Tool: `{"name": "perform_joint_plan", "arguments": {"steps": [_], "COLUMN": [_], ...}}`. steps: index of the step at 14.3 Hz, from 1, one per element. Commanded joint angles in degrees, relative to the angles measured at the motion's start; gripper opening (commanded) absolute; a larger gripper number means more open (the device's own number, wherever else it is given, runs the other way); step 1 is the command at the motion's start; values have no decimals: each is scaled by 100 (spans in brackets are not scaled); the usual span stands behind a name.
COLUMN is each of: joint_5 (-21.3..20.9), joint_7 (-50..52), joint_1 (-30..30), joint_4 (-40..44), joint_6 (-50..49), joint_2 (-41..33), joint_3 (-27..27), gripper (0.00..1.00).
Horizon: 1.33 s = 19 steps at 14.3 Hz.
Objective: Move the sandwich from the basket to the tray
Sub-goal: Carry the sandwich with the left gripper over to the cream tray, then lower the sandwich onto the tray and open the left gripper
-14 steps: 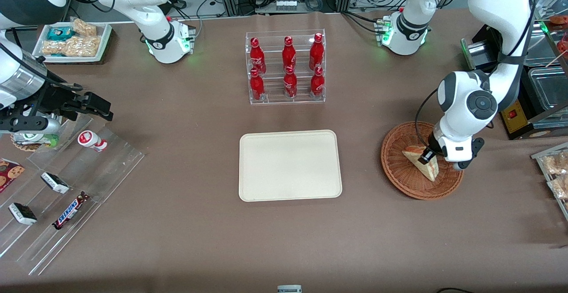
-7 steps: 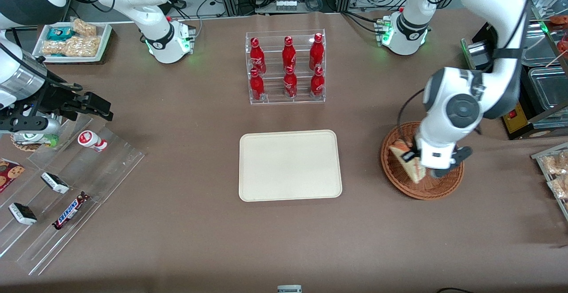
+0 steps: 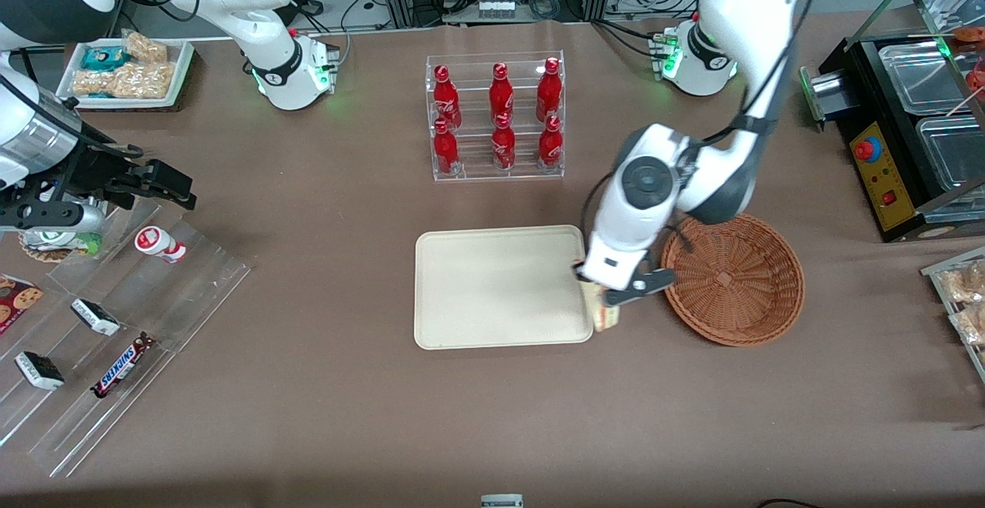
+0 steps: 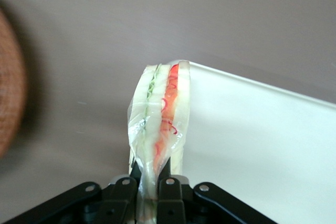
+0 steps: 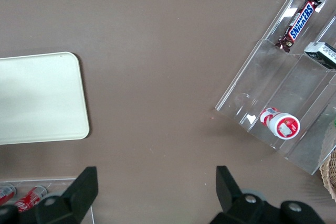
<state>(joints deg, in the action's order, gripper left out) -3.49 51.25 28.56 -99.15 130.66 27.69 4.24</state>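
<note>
1. Both jaws of the left arm's gripper (image 4: 149, 179) are pressed together on the sandwich (image 4: 160, 111), which hangs between them in its clear wrap.
2. From the wrist view, the sandwich stands on edge, with green filling on one side and red filling on the other between pale bread slices.
3. Seen from the front, the gripper (image 3: 604, 300) is in the air between the tray (image 3: 492, 292) and the basket (image 3: 735, 277), just at the tray's edge nearest the basket.
4. Only a small part of the sandwich (image 3: 607, 318) shows there under the wrist, just beside the tray's corner that is nearer to the front camera.
5. The wrist view shows the sandwich over the tray's rim (image 4: 252, 85), part above brown table (image 3: 308, 416) and part above the cream surface.
6. The basket has nothing in it and sits on the table toward the working arm's end.
7. The tray lies flat in the middle of the table, with nothing on it.
8. A clear rack of red bottles (image 3: 496, 117) stands farther from the front camera than the tray.
</note>
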Motion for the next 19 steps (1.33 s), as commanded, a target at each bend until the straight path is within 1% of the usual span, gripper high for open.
{"name": "perform_joint_plan", "arguments": {"steps": [1, 4, 6, 9, 10, 12, 14, 15, 16, 17, 19], "joint_5": [-2, -125, -151, -292, -301, -336, -362, -397, -389, -380, -380], "joint_7": [-150, -106, -106, -62, -36, 340, 412, 413, 421, 421, 395], "joint_1": [508, 974, 1151, 1222, 1300, 1336, 1354, 1371, 1371, 1371, 1284], "joint_4": [650, 686, 843, 1072, 1186, 1257, 1249, 1249, 1240, 1240, 1240], "joint_6": [11, 493, 662, 689, 680, 671, 645, 645, 645, 636, 505], "joint_2": [499, 710, 921, 1194, 1282, 1379, 1388, 1388, 1379, 1345, 1108], "joint_3": [-90, -99, -108, -108, -108, -125, -126, -134, -134, -134, -143], "gripper": [8, 8, 7, 7, 7, 10, 16, 32, 79, 100, 100]}}
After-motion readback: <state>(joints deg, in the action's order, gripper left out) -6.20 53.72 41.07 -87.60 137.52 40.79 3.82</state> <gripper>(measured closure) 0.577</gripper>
